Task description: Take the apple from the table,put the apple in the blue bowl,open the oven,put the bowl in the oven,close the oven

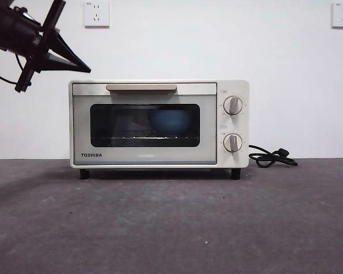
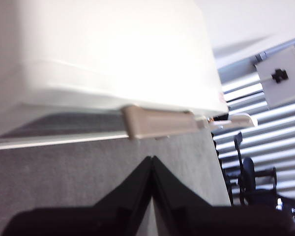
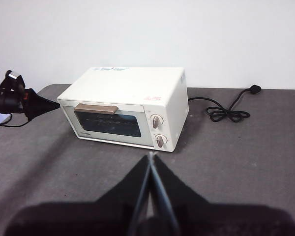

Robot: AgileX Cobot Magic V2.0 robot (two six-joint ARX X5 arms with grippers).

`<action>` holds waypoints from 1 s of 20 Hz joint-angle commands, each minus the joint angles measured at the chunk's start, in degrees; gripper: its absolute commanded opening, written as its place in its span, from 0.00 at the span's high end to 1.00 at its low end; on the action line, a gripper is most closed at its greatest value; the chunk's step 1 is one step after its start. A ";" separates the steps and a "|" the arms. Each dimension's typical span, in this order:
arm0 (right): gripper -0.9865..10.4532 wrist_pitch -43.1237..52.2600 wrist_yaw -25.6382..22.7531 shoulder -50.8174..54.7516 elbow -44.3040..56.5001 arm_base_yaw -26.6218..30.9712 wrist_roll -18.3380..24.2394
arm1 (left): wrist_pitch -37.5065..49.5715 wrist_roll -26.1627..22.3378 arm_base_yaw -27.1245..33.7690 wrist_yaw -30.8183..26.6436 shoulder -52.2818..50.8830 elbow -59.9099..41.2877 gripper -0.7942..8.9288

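My left end effector (image 1: 74, 65) is matte black: two flat wedge-shaped jaws tapering to a sharp tip, behind them a crossbar and a round dark body trailing a thin black cable. My right end effector (image 3: 151, 162) is equally black and wedge-shaped.

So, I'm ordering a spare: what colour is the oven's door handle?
Beige, against the cream-white oven; the handle shows best in the front view.
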State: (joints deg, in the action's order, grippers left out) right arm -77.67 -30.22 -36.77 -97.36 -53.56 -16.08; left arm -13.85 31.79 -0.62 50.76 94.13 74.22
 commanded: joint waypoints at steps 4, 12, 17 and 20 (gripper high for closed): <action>0.91 -1.38 -0.24 0.20 0.24 -0.07 -0.26 | -7.50 -12.52 -1.64 0.22 -6.78 -0.11 0.92; 0.91 -1.38 -0.24 0.20 0.24 -0.07 -0.28 | -19.26 -24.52 -4.44 -10.75 -20.17 -0.11 0.92; 0.91 -1.38 -0.24 0.20 0.24 -0.07 -0.26 | -23.21 -24.28 -6.03 -13.40 -29.00 -0.11 0.92; 0.91 -1.38 -0.24 0.20 0.24 -0.07 -0.26 | -23.30 -24.33 -6.01 -12.90 -32.83 -0.11 0.92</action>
State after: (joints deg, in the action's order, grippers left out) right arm -77.67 -30.22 -36.77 -97.36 -53.56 -16.08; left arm -37.30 8.51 -6.52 37.71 61.76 74.22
